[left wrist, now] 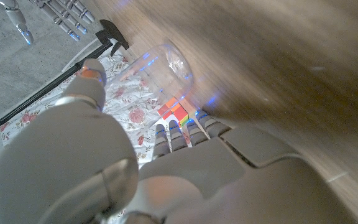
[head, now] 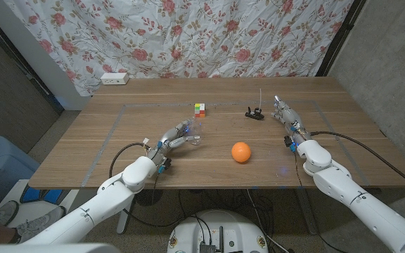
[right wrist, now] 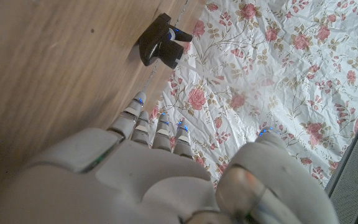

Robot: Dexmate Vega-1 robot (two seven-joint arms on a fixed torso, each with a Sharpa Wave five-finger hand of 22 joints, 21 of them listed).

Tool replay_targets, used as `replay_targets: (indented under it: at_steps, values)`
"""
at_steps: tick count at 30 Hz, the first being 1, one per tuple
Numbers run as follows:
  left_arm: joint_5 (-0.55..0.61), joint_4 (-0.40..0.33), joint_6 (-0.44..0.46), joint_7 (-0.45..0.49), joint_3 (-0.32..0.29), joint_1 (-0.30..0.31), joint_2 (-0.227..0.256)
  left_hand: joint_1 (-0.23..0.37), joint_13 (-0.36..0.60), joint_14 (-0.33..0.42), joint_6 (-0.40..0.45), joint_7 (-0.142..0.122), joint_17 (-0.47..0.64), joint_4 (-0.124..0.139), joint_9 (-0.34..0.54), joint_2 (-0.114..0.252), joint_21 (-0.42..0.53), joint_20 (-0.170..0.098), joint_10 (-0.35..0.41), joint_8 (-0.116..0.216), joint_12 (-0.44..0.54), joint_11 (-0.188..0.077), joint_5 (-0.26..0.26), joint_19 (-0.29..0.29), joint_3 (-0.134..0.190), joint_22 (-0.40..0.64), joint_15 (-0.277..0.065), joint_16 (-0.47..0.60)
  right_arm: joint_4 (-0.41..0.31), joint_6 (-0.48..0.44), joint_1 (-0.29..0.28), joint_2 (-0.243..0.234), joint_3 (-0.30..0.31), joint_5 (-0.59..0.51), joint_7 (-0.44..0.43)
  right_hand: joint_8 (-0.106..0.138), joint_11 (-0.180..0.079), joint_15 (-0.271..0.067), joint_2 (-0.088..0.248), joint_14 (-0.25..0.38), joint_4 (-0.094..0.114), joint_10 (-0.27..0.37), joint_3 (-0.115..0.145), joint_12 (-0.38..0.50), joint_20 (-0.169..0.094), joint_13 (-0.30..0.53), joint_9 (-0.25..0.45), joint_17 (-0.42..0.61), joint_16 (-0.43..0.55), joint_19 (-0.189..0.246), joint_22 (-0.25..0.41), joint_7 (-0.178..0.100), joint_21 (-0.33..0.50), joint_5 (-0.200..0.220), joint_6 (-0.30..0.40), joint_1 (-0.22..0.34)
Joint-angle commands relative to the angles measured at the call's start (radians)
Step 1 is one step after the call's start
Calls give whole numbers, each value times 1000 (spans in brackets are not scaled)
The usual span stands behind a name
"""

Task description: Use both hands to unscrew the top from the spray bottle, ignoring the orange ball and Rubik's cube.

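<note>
Top (head: pixel 254 112) lies off, apart from bottle (head: pixel 193 138); your left hand (head: pixel 175 136) grips bottle, right hand (head: pixel 285 114) spread, empty. Judged complete; release.

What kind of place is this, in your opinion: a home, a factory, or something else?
Probably a makeshift robot test room, not a home. A flowered cloth hangs as a backdrop, taped lines mark a work area on the wooden table, and a white power strip lies at the far edge.

My left hand (left wrist: pixel 185 168) reaches to the clear bottle (left wrist: pixel 157 68), Rubik's cube (left wrist: pixel 174 113) beyond my fingers (left wrist: pixel 178 132), black spray top (left wrist: pixel 112 32) farther off
</note>
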Motion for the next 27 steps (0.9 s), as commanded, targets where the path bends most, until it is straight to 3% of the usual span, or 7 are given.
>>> replay_targets:
  at_steps: [1, 12, 21, 27]
  values:
    - [-53, 13, -48, -77, -16, -4, 25, -30, 1, -33, -24, 11, 3, 11, -1, 3, -1, -5, -31, -4, 0, 8, -4, -44, -11, 0, 10, 1, -26, 1, -19, -6, 7, 4, -2, -5, 8, 10, -3, -15, -1, -13, -7, -5, 9, 2, 1, 2, -7, -13, 3, -6, -5, -3, -2, -16]
    - [-123, 30, -120, -130, -45, 16, 30, -86, -1, -71, -47, 20, 3, 28, -1, 9, -3, -20, -68, -6, 1, 25, -3, -113, -28, 0, 21, 2, -49, 4, -32, -14, 22, 19, 4, -8, -5, -21, -6, -36, 5, -29, -17, -11, -7, 2, 1, -1, -14, -34, 3, -5, -9, -10, -11, -37]
    - [-190, 60, -182, -199, -70, 22, 37, -109, -2, -100, -67, 28, 3, 32, -2, 22, -3, -10, -101, -8, -1, 43, -3, -159, -30, 1, 34, 2, -58, 22, -40, -1, 40, 49, 8, -8, -10, -27, 5, -33, 20, -20, -24, -7, -8, 0, 0, -2, -11, -47, 3, 15, -9, -13, -12, -67]
    - [-232, 86, -239, -237, -90, 34, 32, -131, -2, -127, -83, 27, 3, 37, -2, 32, -3, -5, -122, -9, 0, 44, -2, -193, -33, 1, 41, 1, -91, -4, -50, -16, 44, 51, 5, -5, -25, -40, 15, -12, 36, 10, -32, 1, -12, -1, 0, -4, -2, -50, 2, 24, -6, -15, -4, -98]
